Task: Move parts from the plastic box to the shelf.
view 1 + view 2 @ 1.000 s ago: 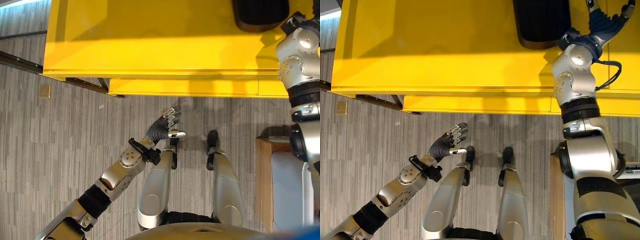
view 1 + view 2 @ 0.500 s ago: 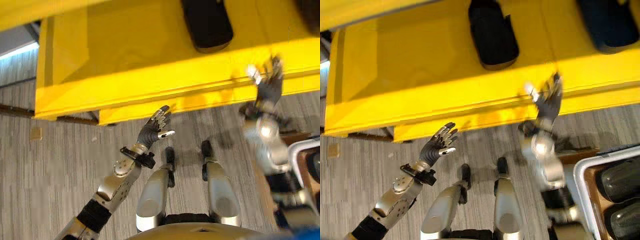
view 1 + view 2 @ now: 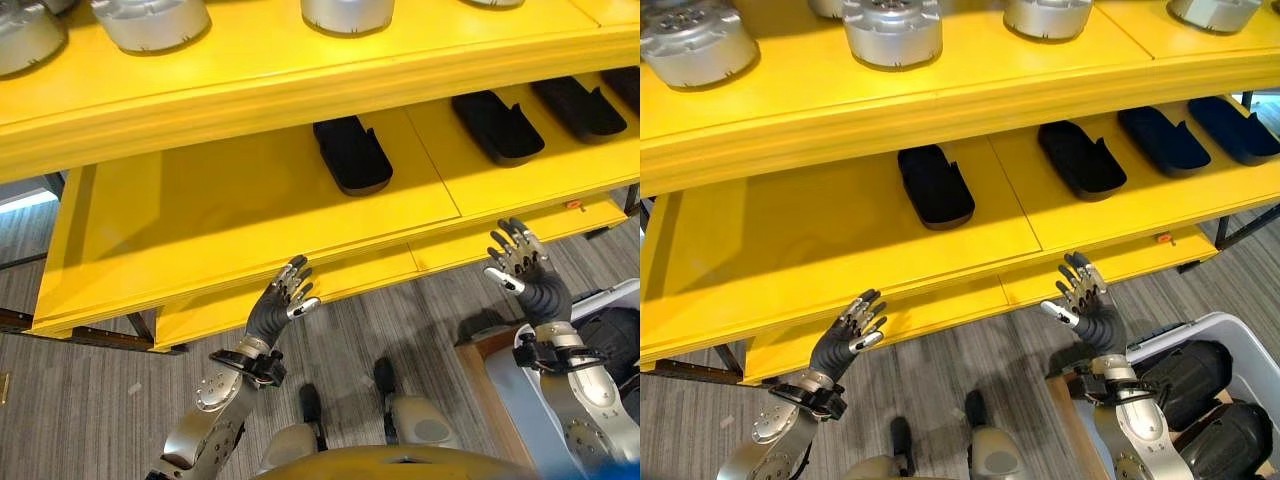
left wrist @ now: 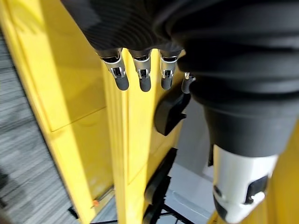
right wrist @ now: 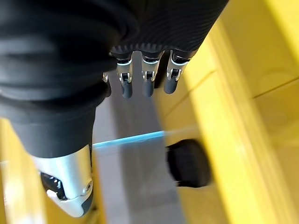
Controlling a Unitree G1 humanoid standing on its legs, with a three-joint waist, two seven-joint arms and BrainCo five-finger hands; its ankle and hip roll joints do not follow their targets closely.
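The yellow shelf (image 3: 840, 240) has several black moulded parts lying on its lower level; the nearest one (image 3: 935, 186) is left of centre and another (image 3: 1080, 158) lies to its right. At the lower right, a white plastic box (image 3: 1215, 324) holds more black parts (image 3: 1185, 375). My left hand (image 3: 848, 338) is raised open before the shelf's front edge, holding nothing. My right hand (image 3: 1086, 298) is also open and empty, held up between the shelf edge and the box. In the wrist views, straight fingers (image 4: 140, 77) and fingers (image 5: 147, 77) point at the shelf.
Several silver round parts (image 3: 892, 28) stand on the shelf's upper level. The box rests on a wooden stand (image 3: 480, 365) at my right. Grey carpet floor (image 3: 80, 400) runs under the shelf. The left half of the lower level is bare.
The camera has tilted up, bringing the upper level and the row of black parts into view. My right arm has drawn back from over the shelf; its hand is now before the edge.
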